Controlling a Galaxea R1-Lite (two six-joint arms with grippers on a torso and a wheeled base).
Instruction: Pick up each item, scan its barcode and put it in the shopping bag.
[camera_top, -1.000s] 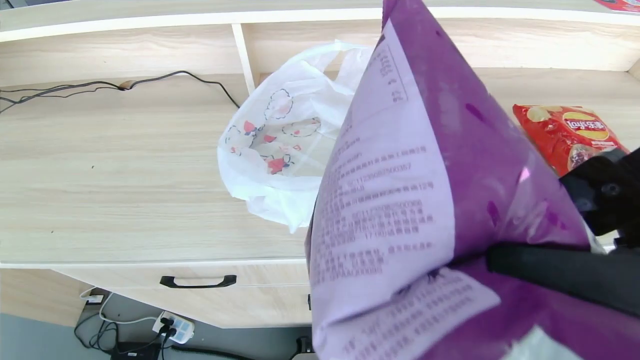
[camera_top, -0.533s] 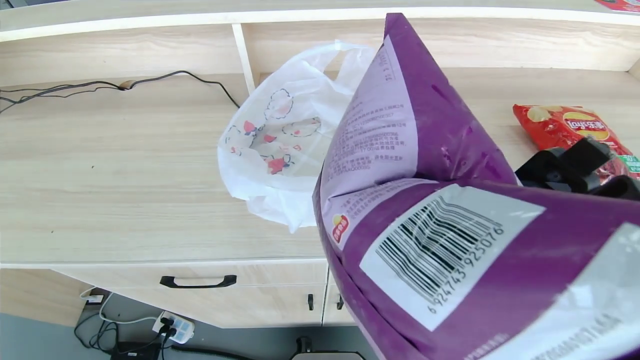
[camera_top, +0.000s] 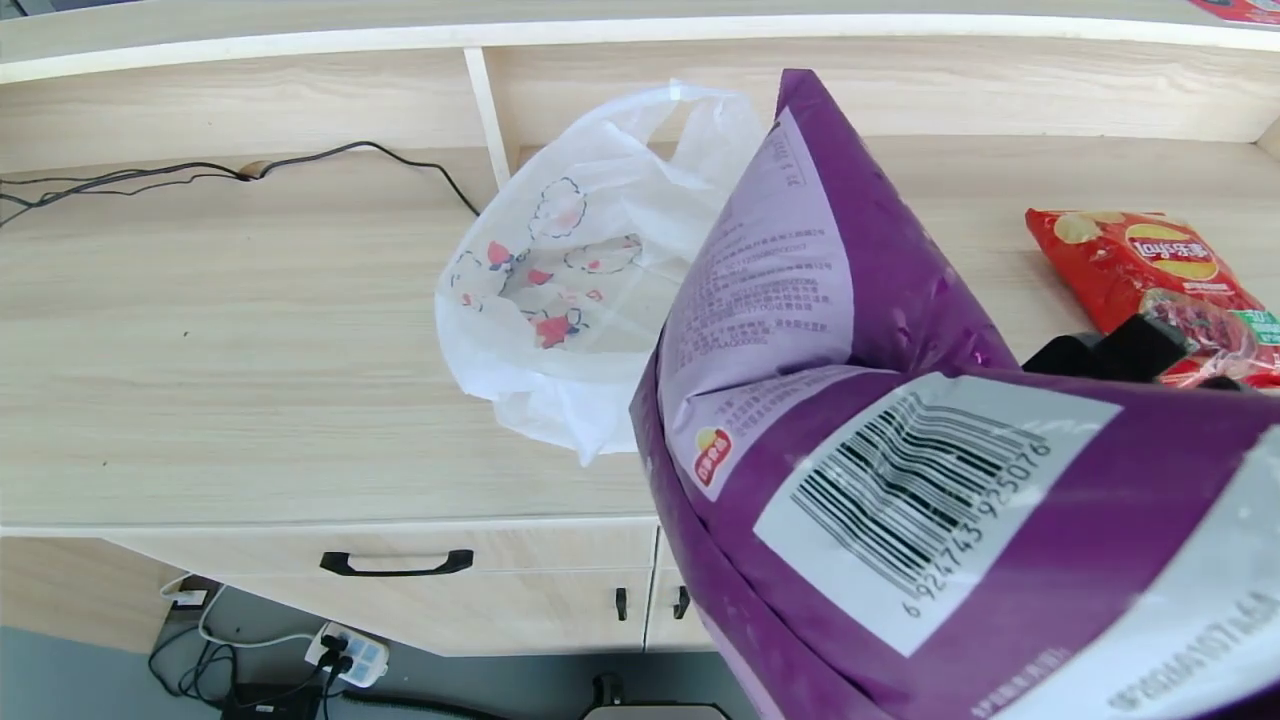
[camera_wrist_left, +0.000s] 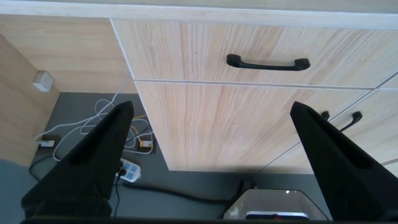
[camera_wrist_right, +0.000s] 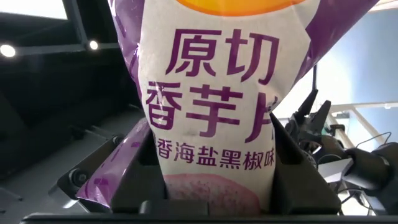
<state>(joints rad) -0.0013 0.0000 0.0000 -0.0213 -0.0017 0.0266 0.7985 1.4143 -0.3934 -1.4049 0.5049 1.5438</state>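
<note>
My left gripper (camera_wrist_left: 211, 109) hangs low before the drawer front (camera_wrist_left: 205, 56), fingers spread, holding nothing. On the wooden counter (camera_top: 200, 330) the white shopping bag (camera_top: 560, 300) lies with its mouth open. Just right of it, lifted above the counter, is the purple chip bag (camera_top: 880, 300), its barcode (camera_top: 920, 500) facing my head. My right gripper (camera_wrist_right: 214, 155) pinches the bag around its middle. It looks light, puffed and slick, with brittle contents, so I judge a gentle grip best. A red chip bag (camera_top: 1130, 260) lies far right.
</note>
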